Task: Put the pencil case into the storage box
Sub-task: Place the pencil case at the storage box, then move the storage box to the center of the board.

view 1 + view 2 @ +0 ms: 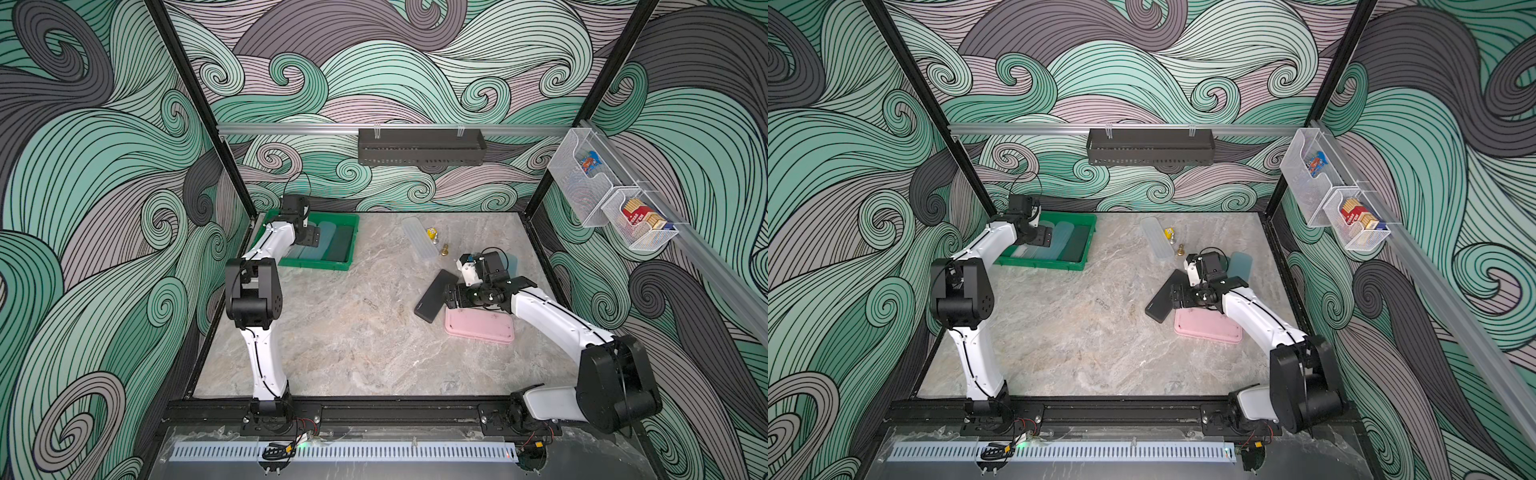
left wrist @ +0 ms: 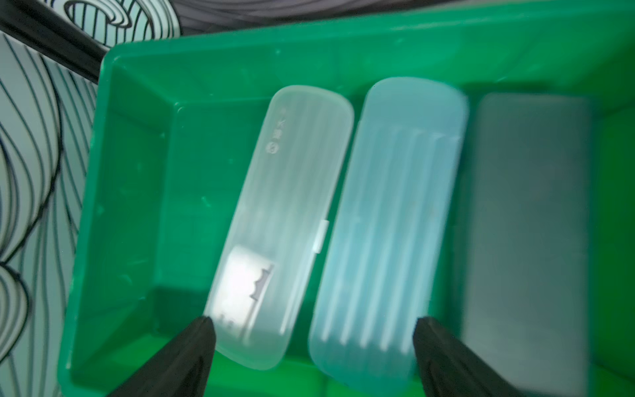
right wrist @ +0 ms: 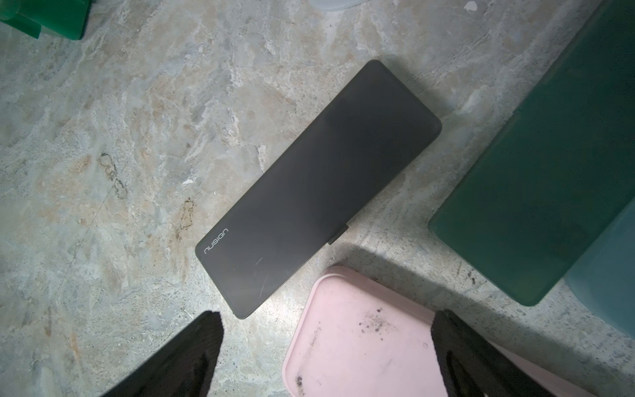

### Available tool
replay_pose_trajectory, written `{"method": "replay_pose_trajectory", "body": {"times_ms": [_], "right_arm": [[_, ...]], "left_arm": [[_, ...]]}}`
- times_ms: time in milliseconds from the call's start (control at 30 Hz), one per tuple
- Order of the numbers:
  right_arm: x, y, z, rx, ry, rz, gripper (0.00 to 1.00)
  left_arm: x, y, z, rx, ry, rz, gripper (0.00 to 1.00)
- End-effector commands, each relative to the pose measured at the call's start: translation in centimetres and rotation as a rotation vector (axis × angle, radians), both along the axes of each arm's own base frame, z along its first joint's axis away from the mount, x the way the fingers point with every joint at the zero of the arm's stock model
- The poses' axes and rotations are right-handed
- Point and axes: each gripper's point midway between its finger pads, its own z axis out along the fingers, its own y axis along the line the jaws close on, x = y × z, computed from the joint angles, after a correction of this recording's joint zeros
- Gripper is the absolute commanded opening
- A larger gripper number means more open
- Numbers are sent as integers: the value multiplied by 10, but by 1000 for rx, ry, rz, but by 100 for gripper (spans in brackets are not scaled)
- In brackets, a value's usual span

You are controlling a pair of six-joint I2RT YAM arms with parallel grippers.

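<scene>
The storage box (image 1: 316,264) — bright green, shallow, rolled rim — sits at the far left corner of the surface (image 1: 353,332). In it I see three lying flat, side by side: a frosted clear case (image 2: 285,223), a pale blue ribbed case (image 2: 388,233), a dark case (image 2: 522,240). Toward the right a black case (image 3: 319,189) lies flat and askew, just beside a pink case (image 3: 360,337).

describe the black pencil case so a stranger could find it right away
On the marble table, look near the right gripper, which hangs open. The black pencil case lies slantwise beside the pink pencil case. It alone is matte black, with nusign printed at one corner.
</scene>
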Motion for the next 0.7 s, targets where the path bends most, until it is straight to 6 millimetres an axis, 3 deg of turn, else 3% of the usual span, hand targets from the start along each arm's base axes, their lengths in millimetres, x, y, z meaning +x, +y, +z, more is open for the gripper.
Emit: {"method": "replay_pose_trajectory", "body": {"times_ms": [0, 267, 433, 667], "right_arm": [[8, 16, 6, 28, -8, 22, 99], [7, 17, 10, 11, -29, 10, 99], [3, 14, 10, 5, -35, 2, 99], [-5, 10, 15, 11, -53, -8, 99]], "left_arm": [[4, -49, 4, -125, -48, -76, 94], [6, -96, -42, -98, 132, -147, 94], [-3, -118, -53, -62, 164, -179, 93], [-32, -150, -64, -89, 214, -191, 92]]}}
